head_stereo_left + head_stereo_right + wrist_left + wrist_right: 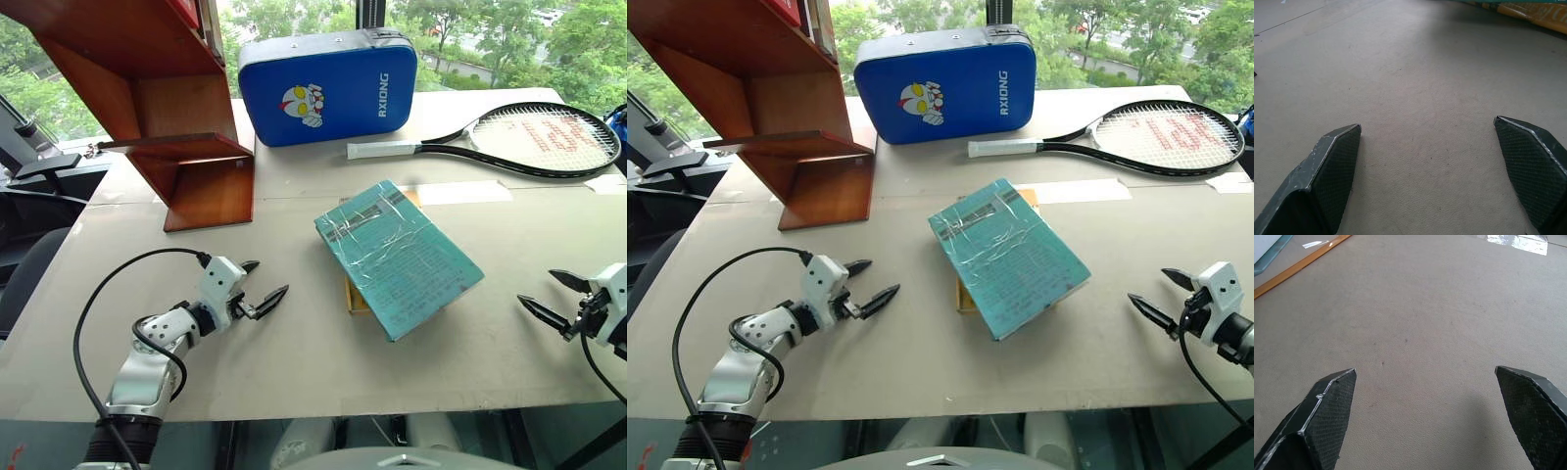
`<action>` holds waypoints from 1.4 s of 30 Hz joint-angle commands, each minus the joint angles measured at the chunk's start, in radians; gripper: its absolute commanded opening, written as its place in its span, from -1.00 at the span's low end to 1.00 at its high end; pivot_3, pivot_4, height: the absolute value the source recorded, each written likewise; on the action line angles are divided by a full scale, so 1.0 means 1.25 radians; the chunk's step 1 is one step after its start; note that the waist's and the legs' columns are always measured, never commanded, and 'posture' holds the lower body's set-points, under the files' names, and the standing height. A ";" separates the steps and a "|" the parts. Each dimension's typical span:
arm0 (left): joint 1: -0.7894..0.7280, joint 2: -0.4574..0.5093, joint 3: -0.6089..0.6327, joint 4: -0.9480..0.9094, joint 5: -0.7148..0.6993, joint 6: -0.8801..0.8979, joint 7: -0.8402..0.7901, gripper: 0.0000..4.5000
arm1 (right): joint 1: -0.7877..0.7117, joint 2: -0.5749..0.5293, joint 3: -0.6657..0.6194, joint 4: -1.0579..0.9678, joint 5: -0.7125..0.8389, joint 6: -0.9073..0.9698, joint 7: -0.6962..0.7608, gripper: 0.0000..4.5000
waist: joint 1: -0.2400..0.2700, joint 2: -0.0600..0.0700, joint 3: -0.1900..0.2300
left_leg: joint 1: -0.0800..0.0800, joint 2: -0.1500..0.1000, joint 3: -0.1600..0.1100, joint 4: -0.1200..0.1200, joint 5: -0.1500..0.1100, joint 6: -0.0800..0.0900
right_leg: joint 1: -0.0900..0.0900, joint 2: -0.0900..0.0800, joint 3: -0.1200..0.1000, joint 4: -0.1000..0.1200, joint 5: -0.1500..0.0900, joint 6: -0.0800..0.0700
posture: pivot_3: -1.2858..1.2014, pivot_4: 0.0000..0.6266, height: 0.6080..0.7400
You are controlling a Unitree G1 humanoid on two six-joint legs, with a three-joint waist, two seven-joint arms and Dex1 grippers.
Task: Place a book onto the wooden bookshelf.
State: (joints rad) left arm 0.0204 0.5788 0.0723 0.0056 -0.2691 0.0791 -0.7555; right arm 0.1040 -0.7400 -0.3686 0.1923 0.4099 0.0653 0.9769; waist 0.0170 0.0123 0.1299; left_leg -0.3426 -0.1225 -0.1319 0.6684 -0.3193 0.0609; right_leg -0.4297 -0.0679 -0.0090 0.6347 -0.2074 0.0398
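The teal-green book [397, 257] with a wrinkled taped cover lies flat near the table's middle, on top of a yellow-orange book [355, 299] whose edge sticks out beneath it. The wooden bookshelf [157, 108] stands at the far left of the table. My left gripper [265, 284] hovers low over the table to the left of the book, open and empty, pointing toward it. To the book's right, my right gripper [544, 294] is also open and empty. In the left wrist view the yellow-orange book's edge [1542, 12] shows ahead of the fingers [1334, 166].
A blue padded case [328, 86] leans at the back, right of the shelf. A tennis racket [519, 140] lies at the back right. A strip of clear tape [460, 193] sits behind the books. The grey table [294, 372] is bare around both grippers.
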 commanded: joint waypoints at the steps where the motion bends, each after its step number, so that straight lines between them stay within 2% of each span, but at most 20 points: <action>1: 0.014 0.005 0.005 -0.028 -0.006 0.019 -0.005 0.99 | 0.004 -0.013 -0.024 -0.019 0.015 -0.002 0.013 1.00 | 0.000 0.000 0.000 | 0.000 0.000 0.000 0.000 0.000 0.000 | 0.000 0.000 0.000 0.000 0.000 0.000 | 0.03 -0.52 1.00; 21: 0.031 0.006 0.023 -0.057 -0.030 0.028 -0.014 0.99 | -0.019 -0.010 -0.015 0.010 0.011 0.001 0.024 1.00 | 0.000 -0.001 0.001 | -0.001 0.000 0.000 0.000 0.000 0.000 | -0.001 0.000 0.000 0.000 0.000 0.000 | 0.03 -0.52 1.00; 28: 0.027 0.018 0.039 -0.063 -0.057 0.030 -0.051 0.99 | -0.061 -0.003 -0.019 -0.009 0.015 0.031 -0.016 1.00 | -0.001 -0.001 0.001 | -0.001 0.000 0.000 0.000 0.000 0.000 | -0.001 0.000 0.000 0.000 0.000 0.000 | 0.03 -0.52 1.00; 35: 0.001 0.081 0.052 -0.084 -0.096 0.042 -0.148 0.99 | -0.153 0.003 0.001 -0.023 0.010 0.069 -0.055 1.00 | -0.001 -0.004 0.004 | -0.001 0.000 0.000 0.000 0.000 0.000 | -0.001 0.000 -0.001 0.000 0.000 0.000 | 0.03 -0.52 1.00; 39: -0.030 0.136 0.070 -0.127 -0.142 0.071 -0.214 0.99 | -0.185 0.001 0.034 -0.038 0.010 0.096 -0.037 1.00 | -0.001 -0.005 0.005 | -0.002 0.000 -0.001 0.000 0.000 0.000 | -0.001 0.000 -0.001 -0.001 0.000 0.000 | 0.03 -0.52 1.00; 40: -0.038 0.153 0.080 -0.143 -0.162 0.079 -0.238 1.00 | -0.191 0.003 0.041 -0.048 0.016 0.106 -0.032 0.83 | -0.001 -0.005 0.006 | -0.002 0.000 -0.001 0.000 0.000 0.000 | -0.001 0.000 -0.001 -0.001 0.000 0.000 | 0.03 -0.52 1.00; 42: -0.057 0.188 0.103 -0.173 -0.217 0.118 -0.279 1.00 | -0.195 0.005 0.054 -0.079 0.035 0.132 -0.017 0.65 | -0.002 -0.005 0.007 | -0.002 0.000 -0.001 0.000 0.000 0.000 | -0.001 0.000 -0.001 -0.002 0.000 0.000 | 0.03 -0.52 1.00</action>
State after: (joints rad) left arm -0.0350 0.7854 0.1514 -0.1537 -0.4785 0.2036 -1.0671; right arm -0.1265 -0.7310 -0.2961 0.1503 0.4228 0.2132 0.9384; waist 0.0144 0.0062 0.1383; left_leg -0.3459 -0.1224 -0.1334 0.6684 -0.3192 0.0611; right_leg -0.4318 -0.0680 -0.0107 0.6329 -0.2073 0.0395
